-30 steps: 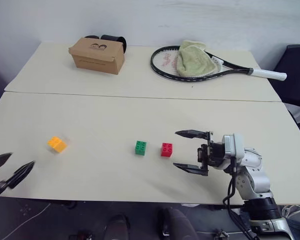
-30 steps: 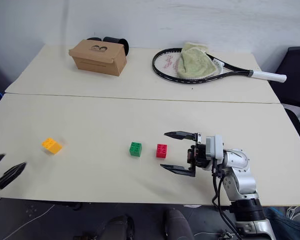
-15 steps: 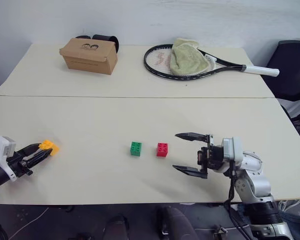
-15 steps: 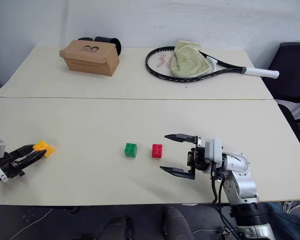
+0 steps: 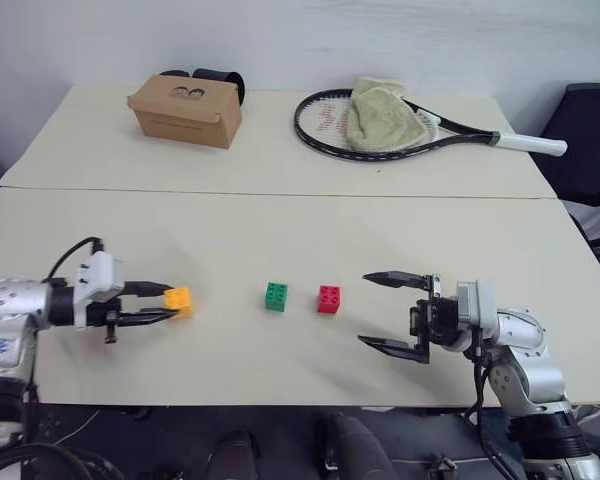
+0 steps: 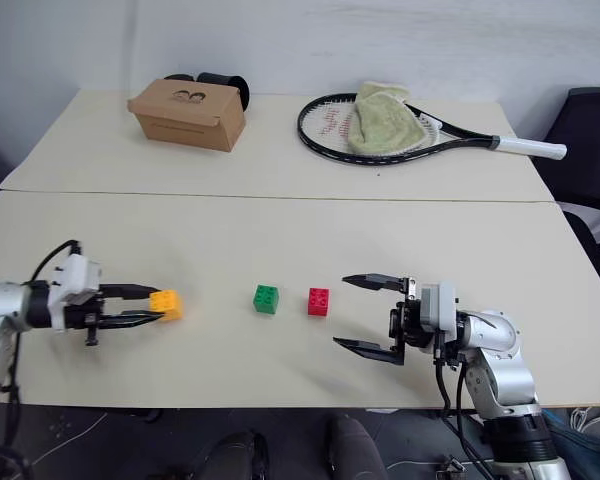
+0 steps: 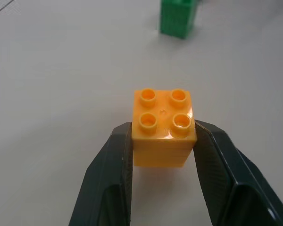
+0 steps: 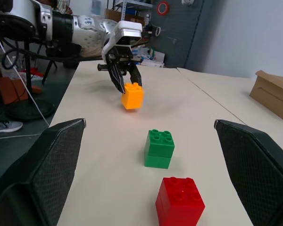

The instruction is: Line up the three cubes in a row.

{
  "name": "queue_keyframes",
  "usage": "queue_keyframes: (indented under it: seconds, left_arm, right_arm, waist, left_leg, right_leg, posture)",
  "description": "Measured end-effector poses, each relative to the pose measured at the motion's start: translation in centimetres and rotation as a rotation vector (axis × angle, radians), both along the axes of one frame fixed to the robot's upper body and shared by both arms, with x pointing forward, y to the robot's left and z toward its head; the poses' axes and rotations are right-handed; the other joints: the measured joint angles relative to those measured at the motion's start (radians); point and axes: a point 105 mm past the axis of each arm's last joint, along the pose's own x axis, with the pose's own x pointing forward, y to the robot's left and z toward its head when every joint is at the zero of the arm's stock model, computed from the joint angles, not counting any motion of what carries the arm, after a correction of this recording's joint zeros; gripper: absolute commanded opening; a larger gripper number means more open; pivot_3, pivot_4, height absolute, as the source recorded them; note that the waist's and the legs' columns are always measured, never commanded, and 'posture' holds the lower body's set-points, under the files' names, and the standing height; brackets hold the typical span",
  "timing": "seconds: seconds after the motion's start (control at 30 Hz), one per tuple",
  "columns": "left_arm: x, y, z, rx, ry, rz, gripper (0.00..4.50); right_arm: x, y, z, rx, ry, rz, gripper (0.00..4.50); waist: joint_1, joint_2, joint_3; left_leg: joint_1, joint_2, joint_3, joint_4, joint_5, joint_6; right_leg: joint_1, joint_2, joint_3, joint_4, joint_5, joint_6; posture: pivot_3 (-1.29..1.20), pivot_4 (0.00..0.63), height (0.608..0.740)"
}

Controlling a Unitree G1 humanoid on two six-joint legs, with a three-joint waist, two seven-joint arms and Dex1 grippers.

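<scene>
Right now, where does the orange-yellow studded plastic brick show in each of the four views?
Left eye view: orange-yellow studded plastic brick at lower left, in the left gripper.
Right eye view, lower left, same grip.
Left wrist view, centre, studs up, clamped between the black jaws.
Right wrist view, upper middle, beyond the green brick.
Shared landmark: the green studded plastic brick.

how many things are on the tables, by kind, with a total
cubes: 3 (orange, green, red)
cardboard box: 1
racket: 1
towel: 1
dark object behind the box: 1
total: 7
</scene>
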Motion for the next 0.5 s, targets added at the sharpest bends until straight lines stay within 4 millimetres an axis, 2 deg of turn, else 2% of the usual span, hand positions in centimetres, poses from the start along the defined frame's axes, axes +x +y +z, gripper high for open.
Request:
queue_keyframes:
  seconds: [0.07, 0.23, 0.5]
  left_arm:
    - [0.8, -1.5, -0.2, 0.028, -0.009, -0.092, 1.46]
    - [3.1, -4.0, -0.7, 0.037, -0.026, -0.165, 1.46]
    - [4.3, -4.4, -1.1, 0.038, -0.037, -0.178, 1.46]
  right_arm:
    - [-0.1, -0.3, -0.1, -0.006, 0.007, -0.014, 4.50]
    - [-0.6, -0.8, -0.1, -0.019, 0.005, -0.041, 4.50]
    - [-1.3, -0.8, -0.1, -0.014, 0.009, -0.077, 4.50]
  waist:
    - [-0.003, 0.001, 0.000]
    - [-0.007, 0.001, 0.000]
    - [-0.003, 0.001, 0.000]
  left_leg:
    - [0.000, 0.000, 0.000, 0.000, 0.000, -0.001]
    - [0.000, 0.001, -0.002, 0.001, 0.001, -0.001]
    - [0.000, 0.001, -0.003, 0.003, 0.000, 0.000]
  right_leg:
    - [0.000, 0.001, 0.001, 0.000, 0.000, 0.000]
    - [-0.001, 0.002, 0.003, 0.001, 0.000, 0.001]
    - [-0.001, 0.001, 0.003, 0.001, 0.001, 0.002]
  posture:
    - [0.00, 0.150, 0.740]
    - [0.00, 0.150, 0.740]
    - [0.00, 0.150, 0.740]
